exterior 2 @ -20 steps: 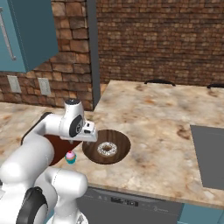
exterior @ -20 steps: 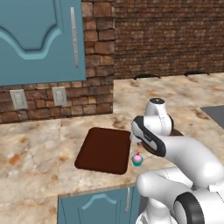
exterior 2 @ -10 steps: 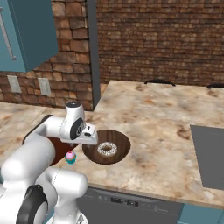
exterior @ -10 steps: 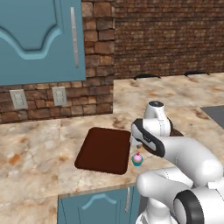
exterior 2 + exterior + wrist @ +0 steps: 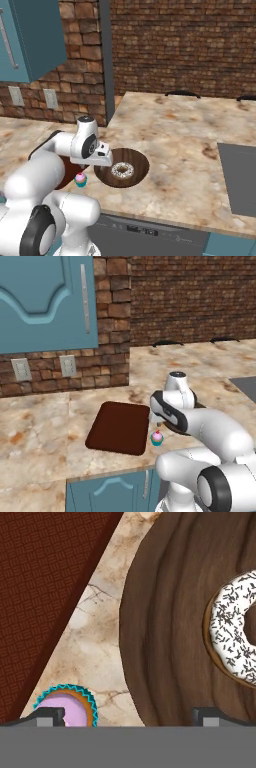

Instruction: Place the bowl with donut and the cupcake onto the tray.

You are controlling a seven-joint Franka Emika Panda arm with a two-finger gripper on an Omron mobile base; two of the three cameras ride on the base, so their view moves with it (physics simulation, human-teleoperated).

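Gripper: the gripper (image 5: 129,716) hangs low over the counter, and its two dark finger tips (image 5: 46,716) stand wide apart, holding nothing. One tip sits by the cupcake, the other is over the bowl's edge.
Bowl: the bowl (image 5: 137,164) is round, wide and shallow, dark brown wood with wavy grain lines. It sits on the counter just under and beside the gripper, not on the tray.
Donut: the donut (image 5: 122,171) is a small ring with white icing and tiny dark sprinkles. It lies flat inside the bowl, hole facing up, off to one side of the gripper.
Cupcake: the cupcake (image 5: 157,438) stands upright on the counter, right by one finger tip, between the tray and the bowl. It has a teal zigzag wrapper, pink frosting and a red dot on top.
Tray: the tray (image 5: 119,427) is flat, dark red-brown, a rectangle with round corners. Its long side runs away from the robot. It lies on the far side of the cupcake from the bowl.
Counter: the counter (image 5: 190,145) is smooth tan marble with brown veins.
Hand view: up close it shows a fine woven pattern on the tray and the wrapper's pointy edge.
Right base view: it shows the whole bowl and donut.
Left base view: the arm covers the bowl, but the full tray shows.
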